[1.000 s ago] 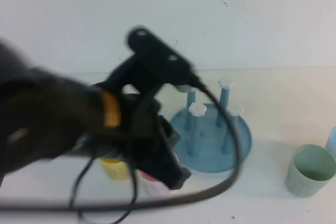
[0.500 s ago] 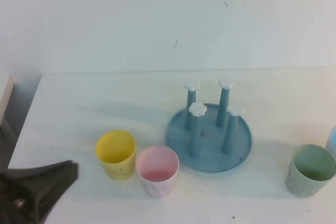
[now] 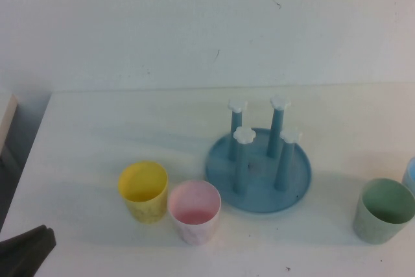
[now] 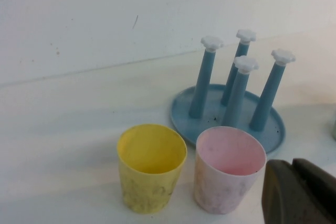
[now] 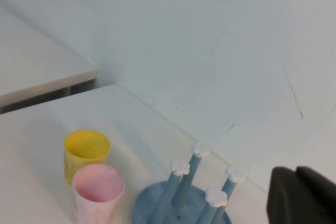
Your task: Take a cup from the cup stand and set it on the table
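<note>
The pale pink cup (image 3: 194, 211) stands upright on the white table (image 3: 97, 128), just left of the blue cup stand (image 3: 295, 180), whose four pegs are all bare. The cup also shows in the left wrist view (image 4: 228, 177) and the right wrist view (image 5: 97, 192). My left gripper (image 3: 23, 251) is well above the table's near left corner, shut and empty; in its wrist view (image 4: 293, 165) it hangs near the pink cup without touching it. My right gripper (image 5: 295, 171) is shut and empty, high up on the near side of the stand (image 5: 152, 205), out of the high view.
A yellow cup (image 3: 143, 191) stands touching or nearly touching the pink cup's left side. A pale green cup (image 3: 384, 210) stands near the right edge, with a light blue thing (image 3: 410, 174) behind it, cut off. A wall rises behind the table.
My left arm, which covered the cups a second ago, has pulled back to the near left corner. The pink cup is left standing free on the table.
</note>
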Motion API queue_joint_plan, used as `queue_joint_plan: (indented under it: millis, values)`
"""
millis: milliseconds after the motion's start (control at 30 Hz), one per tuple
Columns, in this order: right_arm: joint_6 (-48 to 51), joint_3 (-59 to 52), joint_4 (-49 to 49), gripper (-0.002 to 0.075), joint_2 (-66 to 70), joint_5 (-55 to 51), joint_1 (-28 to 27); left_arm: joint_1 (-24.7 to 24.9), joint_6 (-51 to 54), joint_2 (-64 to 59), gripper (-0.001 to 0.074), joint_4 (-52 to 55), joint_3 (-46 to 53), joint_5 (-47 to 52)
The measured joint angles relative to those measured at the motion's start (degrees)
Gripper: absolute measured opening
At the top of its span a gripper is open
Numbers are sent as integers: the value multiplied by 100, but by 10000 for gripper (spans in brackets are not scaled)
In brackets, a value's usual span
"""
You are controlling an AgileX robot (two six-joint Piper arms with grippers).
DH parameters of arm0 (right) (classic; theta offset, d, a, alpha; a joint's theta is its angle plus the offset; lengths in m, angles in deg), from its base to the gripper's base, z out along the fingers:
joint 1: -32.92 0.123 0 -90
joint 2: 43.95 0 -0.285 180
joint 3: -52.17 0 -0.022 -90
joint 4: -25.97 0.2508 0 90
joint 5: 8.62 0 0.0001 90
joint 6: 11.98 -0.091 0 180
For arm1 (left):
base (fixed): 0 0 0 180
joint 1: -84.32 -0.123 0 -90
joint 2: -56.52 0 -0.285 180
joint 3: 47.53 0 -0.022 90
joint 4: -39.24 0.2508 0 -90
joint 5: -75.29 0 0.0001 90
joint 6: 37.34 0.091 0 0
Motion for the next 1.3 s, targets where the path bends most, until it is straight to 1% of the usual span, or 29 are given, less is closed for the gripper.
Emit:
queue_joint_plan:
  millis: [133, 333, 500, 600, 700, 767, 833, 933, 1000, 1100, 1200, 1300]
  values:
    - [110, -34, 13, -1, 0, 59, 3, 0, -10, 15, -1, 0, 45, 0]
    - [146, -39, 197, -1, 0, 416, 3, 0, -10, 15, -1, -11, 68, -3]
    - [146, -39, 255, -1, 0, 458, 239, 0, -10, 15, -1, -11, 68, -3]
    - [146, -39, 255, -1, 0, 226, 492, 0, -10, 15, -1, -11, 68, -3]
    - [146, -39, 184, -1, 0, -272, 572, 0, -10, 15, -1, -11, 68, -3]
    - [122, -39, 9, -1, 0, -640, 575, 0, -23, 15, -1, -11, 68, -3]
    - [-109, -63, -550, -1, -11, -830, 575, 0, -37, 15, -1, -11, 68, -3]
    - [-473, -201, -1428, -1, -20, -827, 585, 0, -37, 15, -1, -11, 68, -3]
    - [-484, -358, -1709, -1, -131, -447, 585, 0, -37, 15, -1, -11, 68, -3]
    - [-315, -634, -1847, -1, -560, 468, 585, 0, -37, 15, -1, -11, 68, -3]
    - [-248, -944, -1928, -1, -1319, 1375, 585, 0, -37, 15, -1, -11, 68, -3]
    - [-268, -1260, -2269, -1, -2050, 1921, 585, 0, -37, 15, -1, -11, 68, -3]
